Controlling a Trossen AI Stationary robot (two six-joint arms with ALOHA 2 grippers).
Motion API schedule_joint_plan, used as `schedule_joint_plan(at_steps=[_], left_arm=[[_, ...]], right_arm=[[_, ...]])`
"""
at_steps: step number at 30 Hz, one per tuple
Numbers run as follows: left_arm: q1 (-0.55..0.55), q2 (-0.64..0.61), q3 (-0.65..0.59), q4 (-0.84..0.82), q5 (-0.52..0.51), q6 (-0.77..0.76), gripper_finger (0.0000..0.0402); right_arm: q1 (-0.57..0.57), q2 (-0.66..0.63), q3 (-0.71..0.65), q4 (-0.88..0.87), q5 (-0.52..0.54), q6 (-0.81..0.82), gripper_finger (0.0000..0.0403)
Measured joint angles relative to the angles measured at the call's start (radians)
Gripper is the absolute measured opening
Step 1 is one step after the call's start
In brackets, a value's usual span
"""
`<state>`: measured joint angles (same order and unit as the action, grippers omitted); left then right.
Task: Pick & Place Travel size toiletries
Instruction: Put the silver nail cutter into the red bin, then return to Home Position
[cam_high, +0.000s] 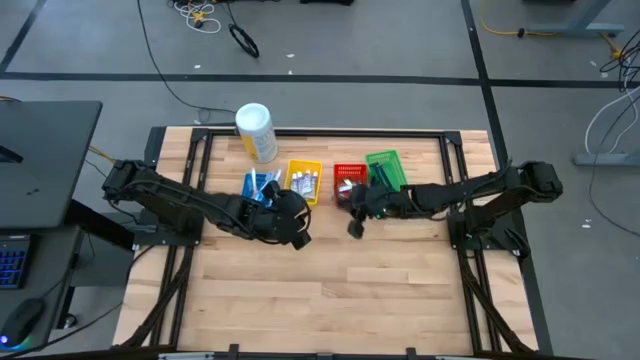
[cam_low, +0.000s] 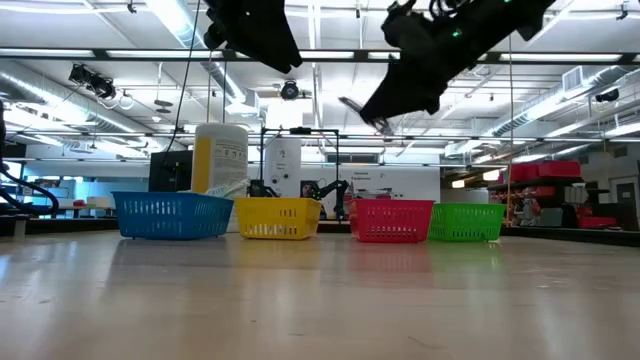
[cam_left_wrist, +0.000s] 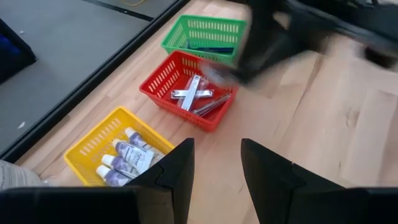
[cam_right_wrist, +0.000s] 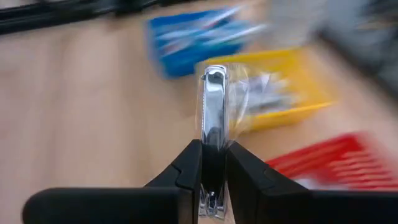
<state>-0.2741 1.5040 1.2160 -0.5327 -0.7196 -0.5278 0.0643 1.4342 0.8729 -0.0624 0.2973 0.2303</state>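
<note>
My right gripper (cam_right_wrist: 214, 165) is shut on a silver nail clipper (cam_right_wrist: 214, 118) in a clear wrapper, raised above the table near the red basket (cam_high: 348, 178); in the low view the clipper (cam_low: 360, 112) sticks out of the gripper (cam_low: 385, 100). My left gripper (cam_left_wrist: 217, 168) is open and holds nothing, hovering above the table by the blue basket (cam_high: 262, 185) and yellow basket (cam_high: 305, 180). Small tubes (cam_left_wrist: 127, 155) lie in the yellow basket, more clippers (cam_left_wrist: 189, 93) in the red one, dark slim items (cam_left_wrist: 211, 46) in the green one (cam_high: 385, 168). My right gripper pinches the nail clipper between its two fingers (cam_right_wrist: 189, 168) at one end (cam_right_wrist: 214, 152). The fingers lie along the clipper, and most of its length sticks out past the fingertips. It is lifted clear of the table, with the wrapper (cam_right_wrist: 239, 99) loose around it.
The four baskets stand in a row along the table's far side (cam_low: 175, 215) (cam_low: 280, 218) (cam_low: 392, 220) (cam_low: 465, 222). A large white-and-yellow canister (cam_high: 255, 130) stands behind the blue basket. The wooden tabletop (cam_high: 320, 290) stretches toward the near edge.
</note>
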Motion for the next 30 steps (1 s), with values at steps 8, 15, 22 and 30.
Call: schedule_joint_plan(at_steps=[8,15,22,30], left_arm=[[-0.005,0.0,0.0,0.002,-0.002,0.011,0.0138],[-0.004,0.0,0.0,0.022,-0.003,0.038,0.0138],[-0.004,0.001,0.0,0.026,-0.004,0.038,0.0138],[-0.018,-0.066,-0.001,0.006,-0.045,0.12,0.0138]], right_arm=[[-0.167,0.019,-0.044,-0.016,0.118,-0.012,0.0057],[-0.268,0.098,-0.089,0.001,-0.038,-0.034,0.0091],[-0.275,0.12,-0.084,0.051,-0.035,-0.04,0.0161],[-0.225,-0.042,-0.046,-0.055,-0.064,-0.092,0.0171]])
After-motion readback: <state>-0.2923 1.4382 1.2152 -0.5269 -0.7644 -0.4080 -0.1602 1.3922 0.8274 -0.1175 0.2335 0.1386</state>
